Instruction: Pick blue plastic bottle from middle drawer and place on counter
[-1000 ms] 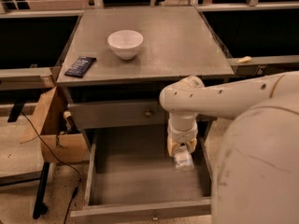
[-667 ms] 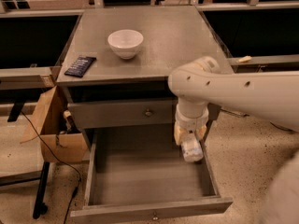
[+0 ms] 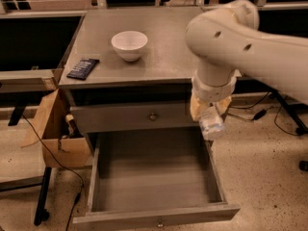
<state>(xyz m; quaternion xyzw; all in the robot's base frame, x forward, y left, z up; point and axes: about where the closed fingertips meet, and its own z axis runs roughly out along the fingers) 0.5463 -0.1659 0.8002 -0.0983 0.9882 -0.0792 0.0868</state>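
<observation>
My gripper (image 3: 208,113) hangs from the cream arm at the right end of the cabinet, level with the upper drawer's front. It is shut on the blue plastic bottle (image 3: 212,125), a pale whitish bottle that hangs from the fingers, above the right rim of the open middle drawer. The middle drawer (image 3: 154,179) is pulled out wide and its grey floor is bare. The counter (image 3: 168,47) is the grey top above and behind the gripper, with the bottle still below its level.
A white bowl (image 3: 129,44) stands on the counter at back left. A dark flat packet (image 3: 83,68) lies near its left front edge. The upper drawer (image 3: 134,117) is closed. A cardboard box (image 3: 53,129) and cables sit on the floor at left.
The arm has risen and moved right, lifting the bottle from inside the drawer to above its right rim. The view has not shifted.
</observation>
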